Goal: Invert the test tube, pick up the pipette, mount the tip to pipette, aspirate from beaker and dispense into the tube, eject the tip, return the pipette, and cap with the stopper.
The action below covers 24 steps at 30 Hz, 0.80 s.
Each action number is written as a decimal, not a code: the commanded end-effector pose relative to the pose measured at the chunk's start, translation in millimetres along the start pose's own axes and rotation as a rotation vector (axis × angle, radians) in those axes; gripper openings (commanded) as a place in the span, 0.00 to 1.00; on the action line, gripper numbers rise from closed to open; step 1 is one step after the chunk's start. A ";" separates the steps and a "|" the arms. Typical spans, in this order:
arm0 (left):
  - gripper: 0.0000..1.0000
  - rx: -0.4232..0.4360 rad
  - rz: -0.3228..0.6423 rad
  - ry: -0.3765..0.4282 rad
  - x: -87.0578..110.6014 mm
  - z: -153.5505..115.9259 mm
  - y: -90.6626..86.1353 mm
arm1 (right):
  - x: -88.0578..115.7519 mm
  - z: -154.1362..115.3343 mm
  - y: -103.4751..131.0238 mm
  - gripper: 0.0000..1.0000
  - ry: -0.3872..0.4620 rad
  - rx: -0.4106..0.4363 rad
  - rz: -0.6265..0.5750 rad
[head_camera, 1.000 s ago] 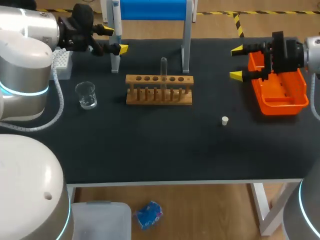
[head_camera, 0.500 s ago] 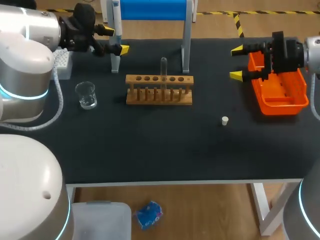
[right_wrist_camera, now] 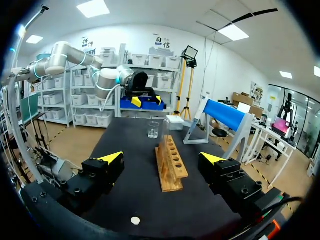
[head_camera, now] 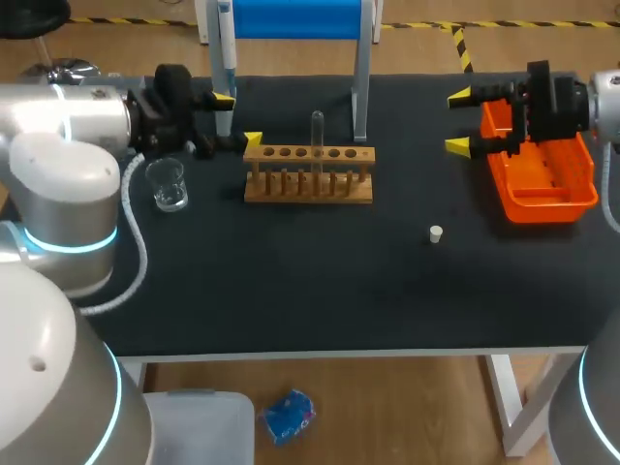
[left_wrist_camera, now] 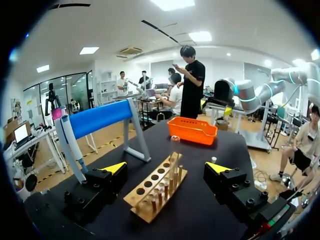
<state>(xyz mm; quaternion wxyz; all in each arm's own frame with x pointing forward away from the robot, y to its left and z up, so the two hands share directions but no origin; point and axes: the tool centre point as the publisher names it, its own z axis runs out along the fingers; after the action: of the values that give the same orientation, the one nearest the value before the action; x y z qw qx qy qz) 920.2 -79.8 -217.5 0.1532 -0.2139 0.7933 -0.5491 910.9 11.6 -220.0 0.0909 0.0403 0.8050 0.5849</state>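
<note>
Head view: left gripper (head_camera: 238,119) spread wide, empty, just beside slotted wooden rack (head_camera: 308,190) holding one upside-down clear test tube (head_camera: 317,134).

Orange bin (head_camera: 547,208) by the table's (head_camera: 320,291) right edge; wooden rack (head_camera: 291,191) mid-table, blue-topped stand (head_camera: 291,17) behind it at the back edge.

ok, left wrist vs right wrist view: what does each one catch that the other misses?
Only the left wrist view: the orange bin at the table's far end, with the right arm behind it.
Only the right wrist view: the beaker, the tip box and the left arm beyond them.
Both: the wooden rack, seen end-on from opposite ends, the blue stand and the white stopper.
</note>
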 end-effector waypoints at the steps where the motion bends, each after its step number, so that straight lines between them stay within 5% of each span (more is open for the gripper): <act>1: 1.00 0.054 0.004 -0.006 6.2 -1.0 6.0 | -0.2 -0.8 0.4 1.00 0.002 0.003 0.000; 19: 1.00 0.031 0.003 0.005 14.7 -1.5 13.1 | -2.5 -0.1 0.9 1.00 0.009 0.001 -0.001; 24: 1.00 0.031 0.003 0.005 14.7 -1.5 13.1 | -2.7 23.8 7.2 1.00 0.080 0.016 -0.040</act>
<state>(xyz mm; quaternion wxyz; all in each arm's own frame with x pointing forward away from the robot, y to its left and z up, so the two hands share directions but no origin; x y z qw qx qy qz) 905.1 -82.1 -228.5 0.1542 -0.2089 0.7866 -0.5602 904.6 23.4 -219.5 0.0845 0.0133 0.8108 0.5790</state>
